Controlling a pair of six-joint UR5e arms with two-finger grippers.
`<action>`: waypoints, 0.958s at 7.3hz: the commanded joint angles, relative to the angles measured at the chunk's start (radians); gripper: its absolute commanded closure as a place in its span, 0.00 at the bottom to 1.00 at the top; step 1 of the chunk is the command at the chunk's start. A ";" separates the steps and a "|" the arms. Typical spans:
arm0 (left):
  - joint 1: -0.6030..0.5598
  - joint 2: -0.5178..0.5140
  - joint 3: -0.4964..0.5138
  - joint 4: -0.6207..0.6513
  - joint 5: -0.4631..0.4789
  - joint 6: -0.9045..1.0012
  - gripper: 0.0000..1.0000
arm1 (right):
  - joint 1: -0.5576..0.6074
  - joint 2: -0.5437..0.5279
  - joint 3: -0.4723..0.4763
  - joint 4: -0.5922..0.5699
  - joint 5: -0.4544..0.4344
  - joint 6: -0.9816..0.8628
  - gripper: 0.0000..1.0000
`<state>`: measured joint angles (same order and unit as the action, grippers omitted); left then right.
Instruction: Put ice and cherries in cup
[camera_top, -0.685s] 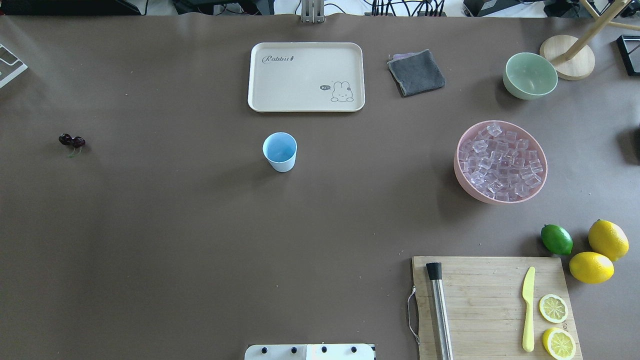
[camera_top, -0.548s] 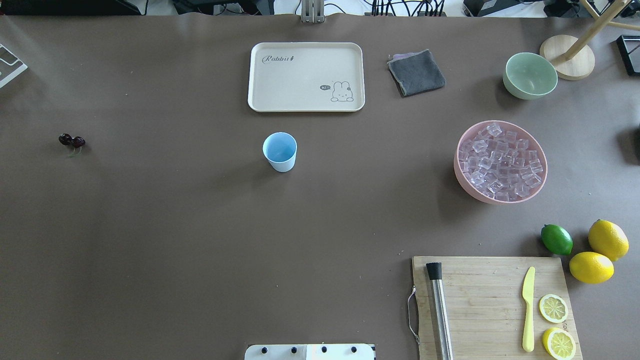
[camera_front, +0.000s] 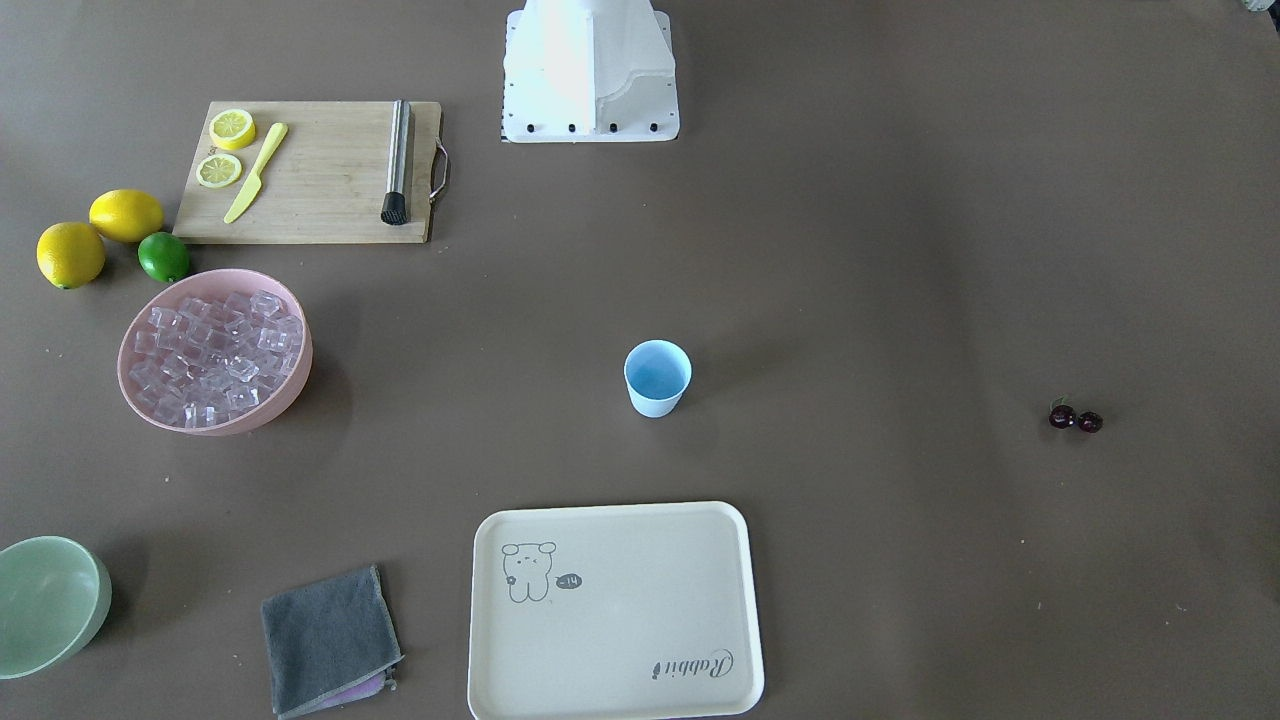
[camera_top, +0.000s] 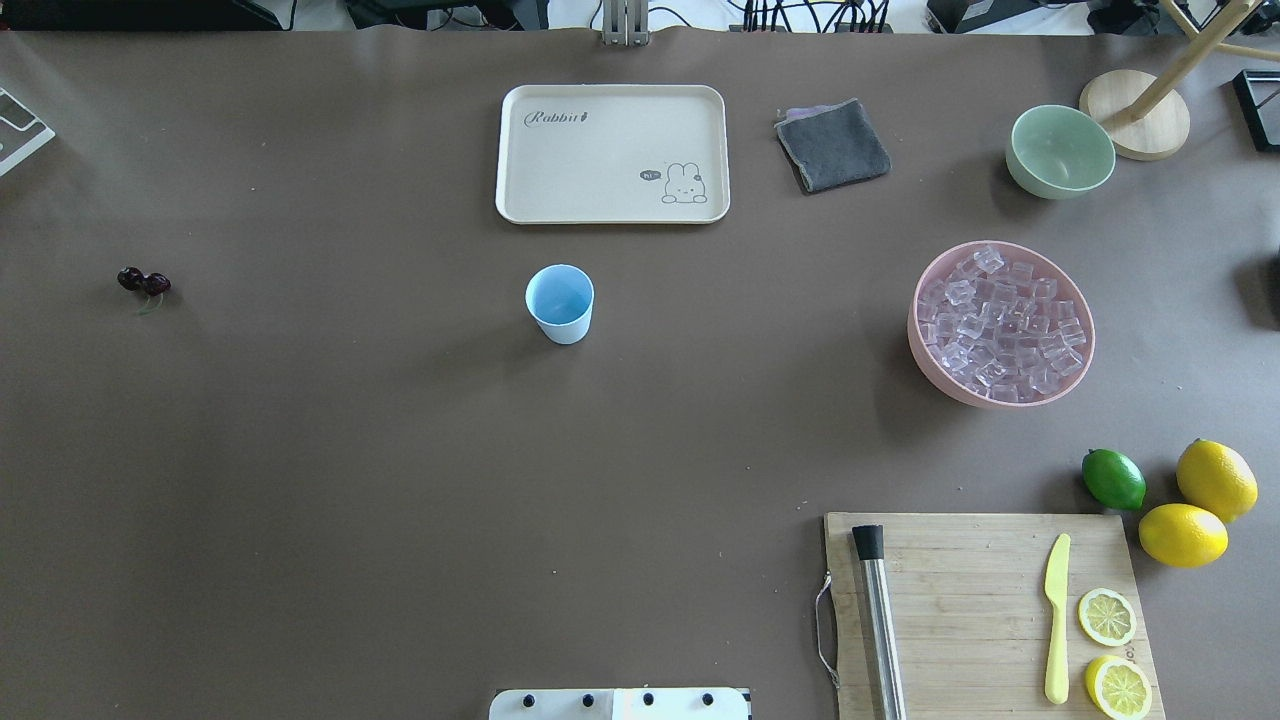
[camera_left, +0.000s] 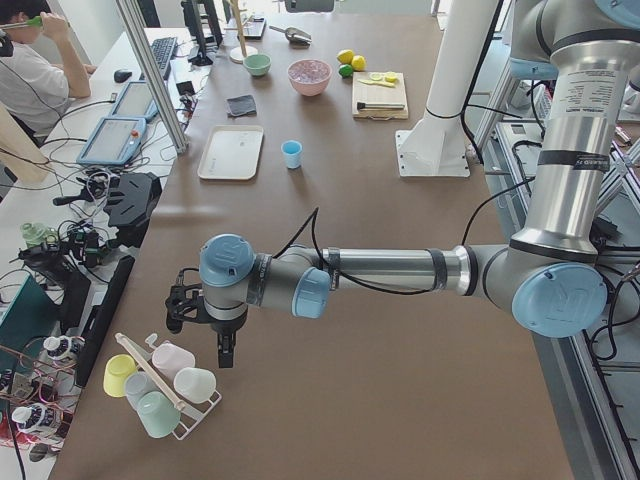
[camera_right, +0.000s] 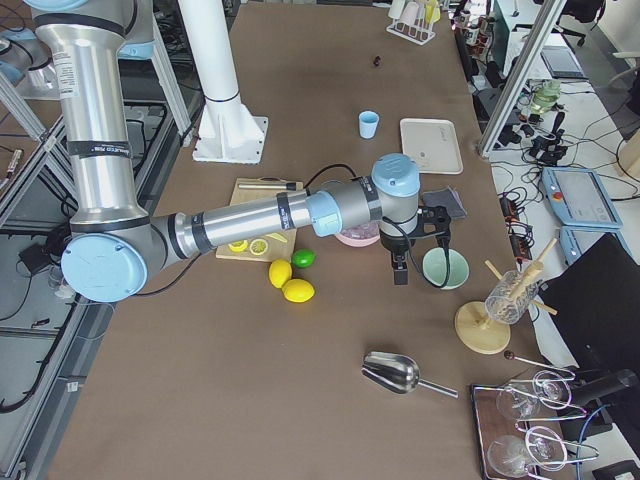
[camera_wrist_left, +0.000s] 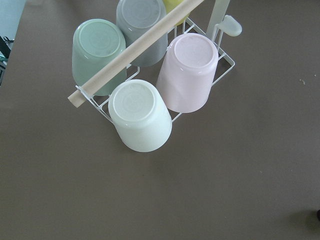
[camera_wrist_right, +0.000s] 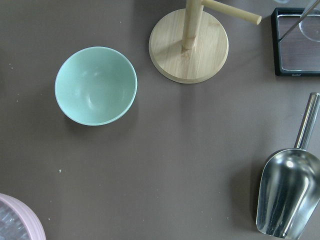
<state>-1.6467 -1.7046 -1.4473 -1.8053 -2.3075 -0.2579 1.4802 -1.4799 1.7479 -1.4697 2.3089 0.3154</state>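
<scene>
Cup (camera_front: 657, 378) stands upright and alone mid-worktop (camera_front: 900, 250) in the front-facing view, with bare brown surface on every side. The tray (camera_front: 640, 620) lies between it and the operators' edge, apart from it. Cherries (camera_front: 1075, 419) lie far out on the robot's left, well apart from the cup, with wide bare worktop around them. Ice (camera_front: 215, 358) fills the pink bowl (camera_front: 295, 385) on the robot's right, near the lime (camera_front: 163, 257) and the board (camera_front: 320, 190).

Overhead, the tray reads "Rabbit" beside a rabbit drawing with a small "hi" bubble. The board lies near the robot-side edge; the green bowl (camera_top: 1060, 150) and cloth (camera_top: 833, 145) sit near the far edge.

From the left end, the left end effector (camera_left: 215, 340) hangs just beside the rack (camera_left: 160, 375) of upturned cups near that end; wide or narrow, I cannot tell. From the right end, the right end effector (camera_right: 400, 265) hangs between the pink and green bowls; its opening cannot be told either.

The left wrist view looks down on the rack, with open worktop beside it.

The right wrist view shows the green bowl, a wooden stand (camera_wrist_right: 189, 45) and a scoop (camera_wrist_right: 287, 200), each apart from the others, and the pink bowl's rim at a corner.
</scene>
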 joint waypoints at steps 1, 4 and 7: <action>0.004 -0.006 -0.004 -0.005 0.020 0.011 0.02 | 0.002 0.010 0.007 0.002 0.004 0.001 0.00; -0.002 0.036 -0.033 -0.006 -0.012 -0.001 0.02 | -0.005 0.033 0.021 0.000 0.009 0.001 0.00; -0.008 0.037 -0.053 -0.006 -0.012 0.003 0.02 | -0.008 0.033 0.019 -0.001 -0.009 0.001 0.00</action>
<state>-1.6508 -1.6682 -1.4863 -1.8115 -2.3184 -0.2554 1.4736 -1.4452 1.7685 -1.4722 2.3097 0.3160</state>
